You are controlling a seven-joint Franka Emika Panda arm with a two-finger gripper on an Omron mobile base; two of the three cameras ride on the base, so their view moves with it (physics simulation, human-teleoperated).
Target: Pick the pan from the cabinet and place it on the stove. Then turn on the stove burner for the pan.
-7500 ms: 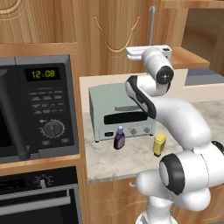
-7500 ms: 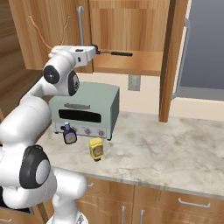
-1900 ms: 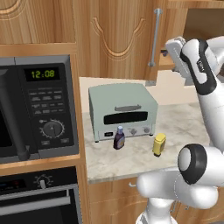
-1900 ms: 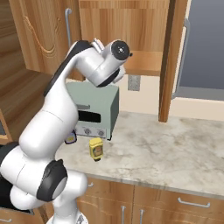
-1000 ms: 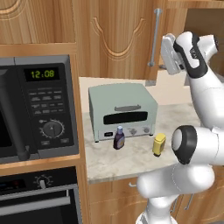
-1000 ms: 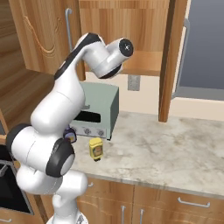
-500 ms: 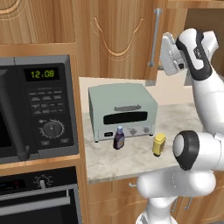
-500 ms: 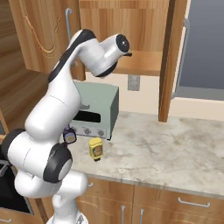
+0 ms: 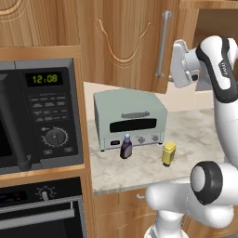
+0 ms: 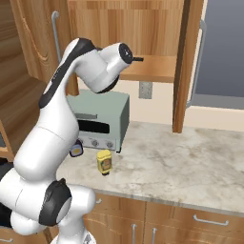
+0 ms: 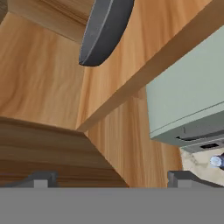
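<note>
Hand view: hand (image 11: pixel 109 179) open, empty, beside cabinet (image 9: pixel 125 42) shelf edge; pan (image 11: pixel 105 30) well apart. Risk: fingers strike shelf edge, push pan deeper.

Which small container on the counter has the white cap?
The dark purple bottle, left of the yellow jar, before the toaster oven; the jar is yellow and black.

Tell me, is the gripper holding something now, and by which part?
Nothing is held. The gripper is open, its fingertips wide apart with only wood between them; the pan sits apart on the cabinet shelf.
</note>
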